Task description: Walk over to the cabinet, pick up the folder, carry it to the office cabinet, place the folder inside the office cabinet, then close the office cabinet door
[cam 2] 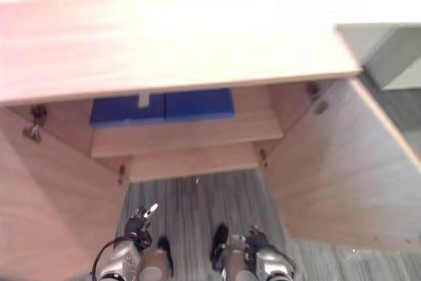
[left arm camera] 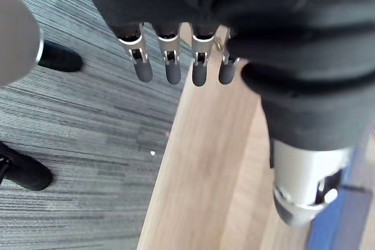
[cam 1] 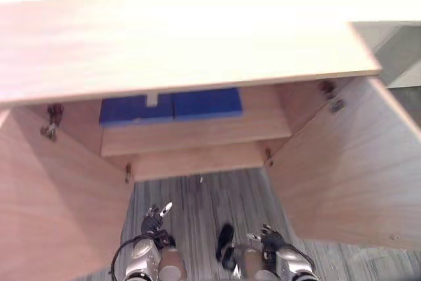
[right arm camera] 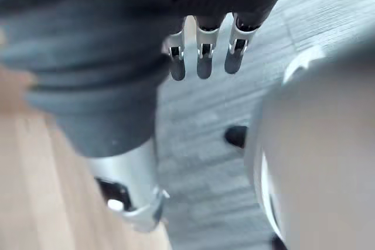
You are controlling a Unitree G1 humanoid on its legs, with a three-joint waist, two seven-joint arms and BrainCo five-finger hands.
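carpet point(cam 1: 197, 195) under left robot hand point(left arm camera: 174, 73), right robot hand point(right arm camera: 204, 67), both slack.

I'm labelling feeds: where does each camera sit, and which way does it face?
Left eye: on head, facing down at open cabinet, shelved blue folder, left robot hand, right robot hand.
Right eye: beside it, sharing that scene.
Left wrist: along its straight fingers to carpet, wood panel.
Right wrist: along its straight fingers to carpet.

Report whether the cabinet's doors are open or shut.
Open. The left door and right door stand swung out, baring the shelf with the blue folder on it.
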